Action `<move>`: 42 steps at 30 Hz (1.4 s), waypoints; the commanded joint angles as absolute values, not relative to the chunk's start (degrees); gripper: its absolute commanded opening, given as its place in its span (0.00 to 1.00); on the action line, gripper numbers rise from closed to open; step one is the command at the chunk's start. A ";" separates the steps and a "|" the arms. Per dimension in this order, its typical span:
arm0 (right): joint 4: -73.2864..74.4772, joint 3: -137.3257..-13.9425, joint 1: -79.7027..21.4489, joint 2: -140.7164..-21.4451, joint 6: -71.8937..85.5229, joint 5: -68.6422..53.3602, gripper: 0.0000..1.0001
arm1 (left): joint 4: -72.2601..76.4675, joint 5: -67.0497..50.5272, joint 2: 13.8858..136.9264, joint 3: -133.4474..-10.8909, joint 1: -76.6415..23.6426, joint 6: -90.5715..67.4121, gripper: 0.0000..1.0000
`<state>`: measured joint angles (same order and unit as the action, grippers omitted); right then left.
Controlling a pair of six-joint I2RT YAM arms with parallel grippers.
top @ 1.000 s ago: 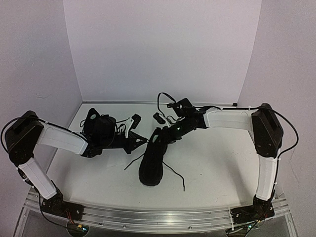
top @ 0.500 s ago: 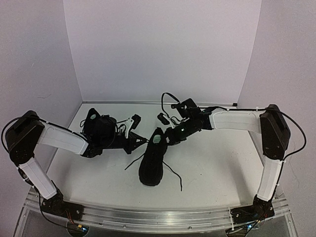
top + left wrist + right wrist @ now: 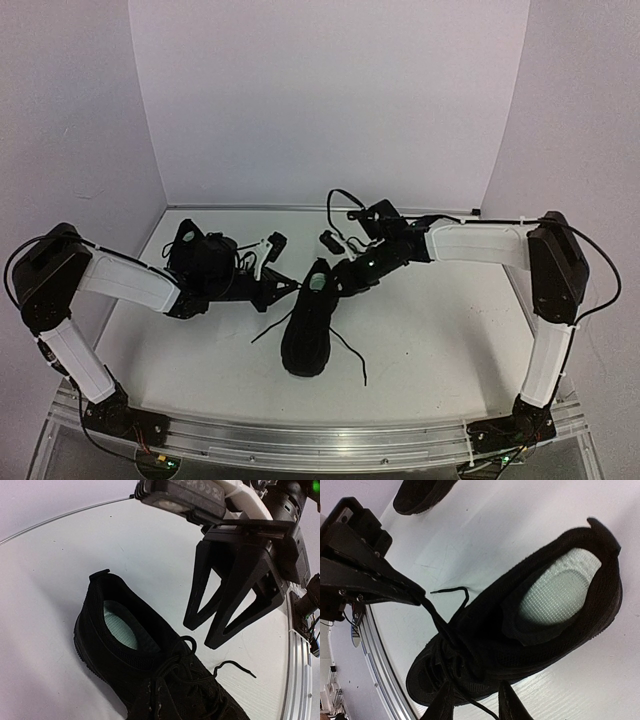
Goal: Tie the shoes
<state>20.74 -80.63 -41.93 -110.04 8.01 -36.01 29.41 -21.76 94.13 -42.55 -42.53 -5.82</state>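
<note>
One black shoe (image 3: 308,330) lies mid-table, toe toward me, its pale insole showing (image 3: 555,592) (image 3: 120,627). The other shoe (image 3: 200,258) (image 3: 420,492) sits at the back left behind the left arm. In the right wrist view my left gripper (image 3: 420,597) (image 3: 290,284) is shut on a lace (image 3: 437,620) running to the middle shoe's eyelets. Its own fingers show in the left wrist view. My right gripper (image 3: 475,707) (image 3: 340,278) (image 3: 205,632) hovers at the shoe's heel, jaws apart, a loose lace passing between them. Another lace end (image 3: 352,358) trails on the table.
An aluminium rail (image 3: 320,435) (image 3: 375,655) runs along the near table edge. White walls close the back and both sides. A black cable (image 3: 335,200) loops above the right wrist.
The right gripper drew back to the right off the shoe and its jaws parted. The shoe's heel shifted slightly with it. The left arm held still.
</note>
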 commanded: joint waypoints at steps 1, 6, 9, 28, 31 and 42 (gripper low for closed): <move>21.51 -86.03 -42.11 -110.19 6.94 -35.53 0.29 | 30.38 -22.92 94.72 -45.15 -42.28 -5.36 0.00; 23.29 -89.17 -42.11 -112.65 5.77 -35.77 0.29 | 30.47 -22.94 94.61 -45.08 -42.28 -5.36 0.00; 24.13 -90.57 -42.10 -113.79 4.99 -36.65 0.28 | 30.53 -22.96 94.67 -45.14 -42.28 -5.33 0.00; 25.93 -90.75 -42.10 -115.16 2.96 -38.14 0.00 | 31.07 -22.66 95.45 -45.51 -42.28 -5.62 0.00; 25.59 -89.43 -42.10 -113.29 3.24 -36.75 0.00 | 30.70 -21.91 95.42 -45.61 -42.28 -5.75 0.00; 17.14 -80.88 -41.31 -106.93 9.22 -35.16 0.00 | 29.72 -19.95 95.00 -45.35 -42.28 -5.97 0.00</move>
<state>21.59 -82.61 -41.69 -110.24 6.66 -35.69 29.39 -20.85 95.24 -43.16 -42.52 -5.91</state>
